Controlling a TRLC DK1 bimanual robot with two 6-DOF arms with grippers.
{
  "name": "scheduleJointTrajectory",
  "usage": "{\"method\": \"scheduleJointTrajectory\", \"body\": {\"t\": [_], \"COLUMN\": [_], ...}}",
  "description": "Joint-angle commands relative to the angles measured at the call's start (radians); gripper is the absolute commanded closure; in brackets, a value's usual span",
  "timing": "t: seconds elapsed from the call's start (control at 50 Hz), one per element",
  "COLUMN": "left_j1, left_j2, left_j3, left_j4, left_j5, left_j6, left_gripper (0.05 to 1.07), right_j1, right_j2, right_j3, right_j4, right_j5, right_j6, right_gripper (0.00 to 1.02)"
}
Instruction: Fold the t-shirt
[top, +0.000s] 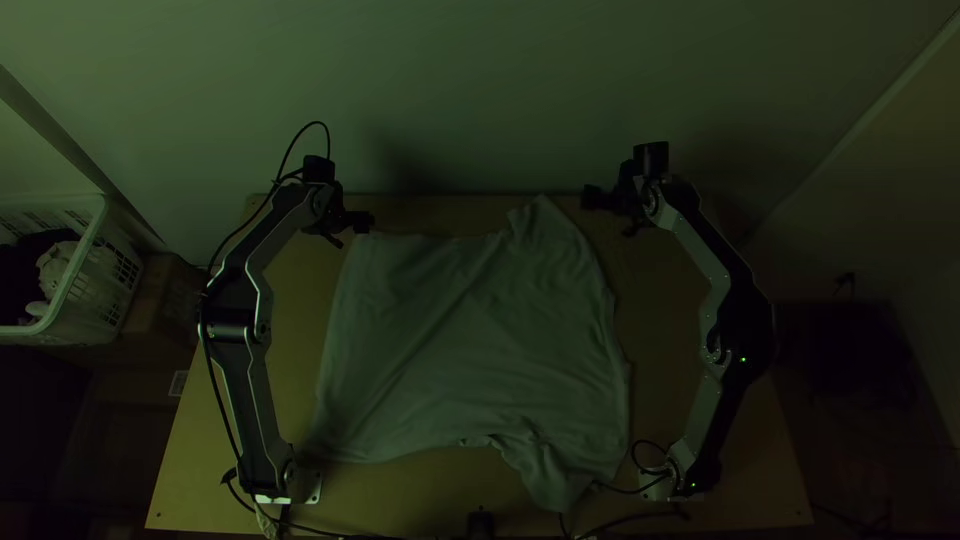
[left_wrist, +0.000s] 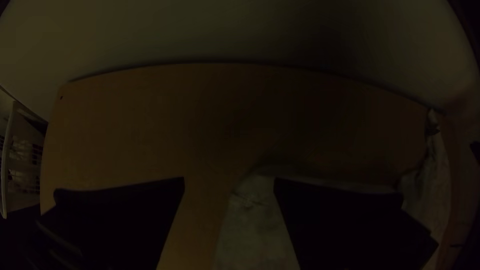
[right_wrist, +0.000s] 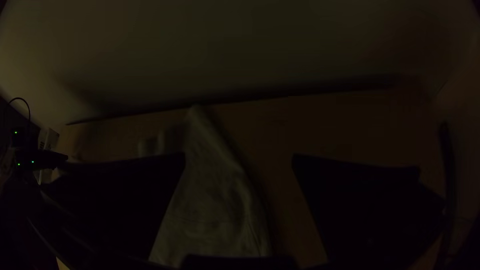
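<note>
Two arms of one build, left arm (top: 255, 405) and right arm (top: 722, 405). Silver-grey angular link plates (top: 275, 230), black joints. Small pale screws along the right arm's links. Thin black cable (top: 313, 122) arcs over the left arm's far end; another cable (top: 650, 443) loops by the right base. Green lights (top: 743, 359) on the right arm. Left pincer (top: 348, 232), right pincer (top: 610, 215): both black, fingers wide, flat.

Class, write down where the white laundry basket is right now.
In the top view, the white laundry basket stands at the left edge, beside the table, outward of the left arm.
</note>
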Motion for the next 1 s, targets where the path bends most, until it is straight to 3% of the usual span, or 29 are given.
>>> {"method": "scheduleJointTrajectory", "body": {"t": [0.0,0.08,0.2,0.64,0.7,0.78,0.98], "left_j1": [-0.009,-0.012,-0.019,-0.036,-0.036,-0.035,-0.012], "left_j2": [0.033,0.042,0.052,0.088,0.088,0.095,0.082], "left_j3": [0.039,0.044,0.051,0.055,0.055,0.058,0.053], "left_j4": [-0.015,-0.017,-0.023,-0.046,-0.035,-0.024,-0.006], "left_j5": [0.011,0.011,0.012,0.012,0.012,0.014,0.066], "left_j6": [-0.018,-0.016,-0.012,0.005,0.016,0.043,0.022], "left_gripper": [0.23,0.25,0.43,0.43,0.59,1.05,1.05], "right_j1": [-0.009,-0.007,-0.006,0.009,0.009,0.009,0.019], "right_j2": [0.053,0.066,0.079,0.135,0.158,0.196,0.283], "right_j3": [0.051,0.057,0.066,0.115,0.144,0.189,0.310], "right_j4": [-0.041,-0.041,-0.045,-0.096,-0.124,-0.168,-0.320], "right_j5": [-0.009,-0.009,-0.009,-0.008,-0.008,-0.008,-0.008], "right_j6": [0.026,0.039,0.056,0.056,0.055,0.055,0.056], "right_gripper": [0.05,0.05,0.05,0.05,0.05,0.05,0.07]}}
